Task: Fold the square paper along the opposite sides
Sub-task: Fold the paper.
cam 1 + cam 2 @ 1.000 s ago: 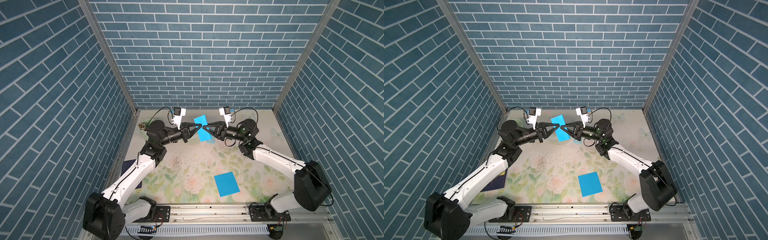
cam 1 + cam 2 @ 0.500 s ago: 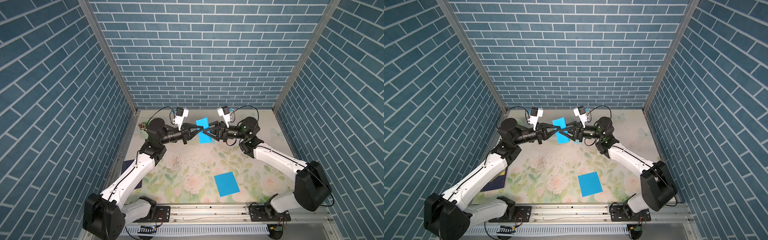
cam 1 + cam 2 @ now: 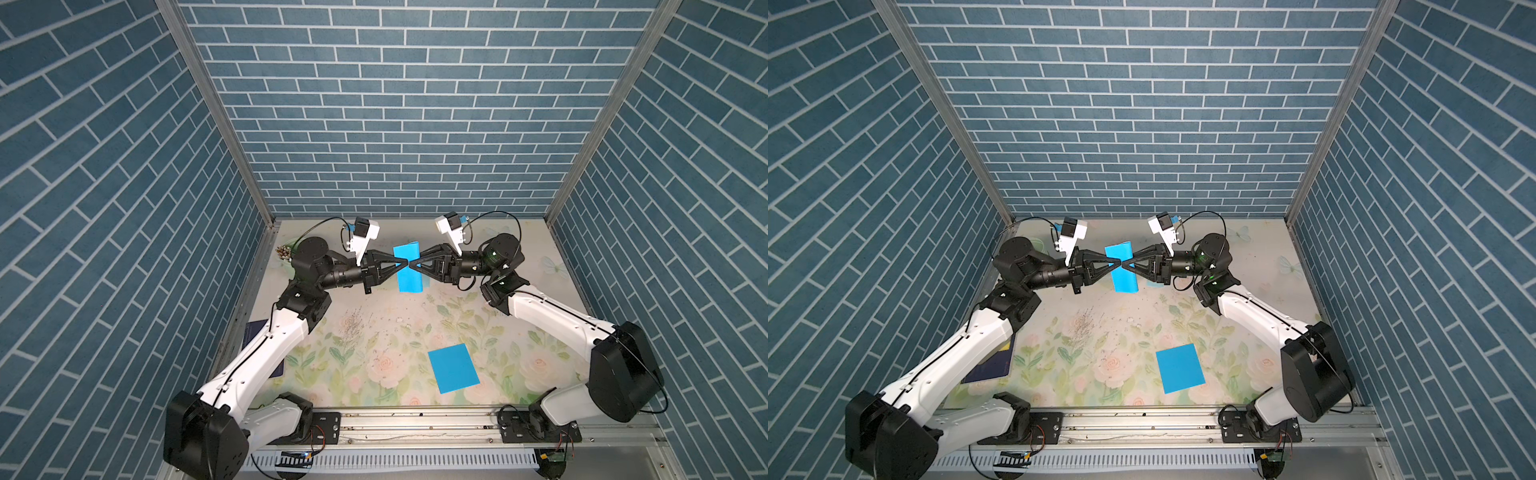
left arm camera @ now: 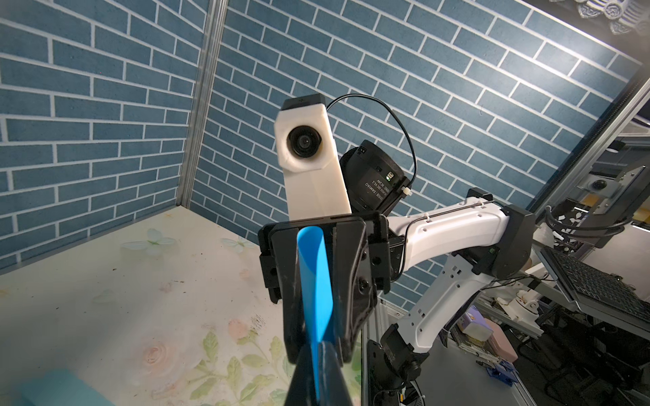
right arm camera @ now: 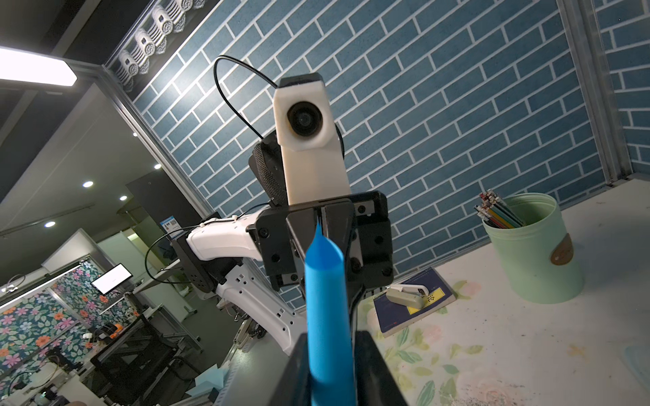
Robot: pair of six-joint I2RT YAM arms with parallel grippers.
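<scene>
A blue square paper point(image 3: 409, 272) point(image 3: 1122, 272) hangs in the air over the back middle of the table, bent over into a loose loop. My left gripper point(image 3: 406, 262) point(image 3: 1118, 262) comes from the left and is shut on the paper's edges, which show as a thin blue strip between its fingers point(image 4: 309, 372). My right gripper point(image 3: 412, 264) point(image 3: 1125, 264) meets it tip to tip from the right. Its fingers point(image 5: 373, 369) are a little apart around the rounded blue paper point(image 5: 327, 298).
Another blue sheet point(image 3: 453, 368) point(image 3: 1180, 368) lies flat near the table's front. A green cup of pencils point(image 5: 531, 253) stands at the back left corner. A dark notebook point(image 5: 415, 305) point(image 3: 988, 365) with a stapler point(image 5: 408, 297) on it lies by the left wall.
My right gripper opened wider, then partly closed again on the paper. The two grippers are still tip to tip, and the paper has turned more upright between them.
</scene>
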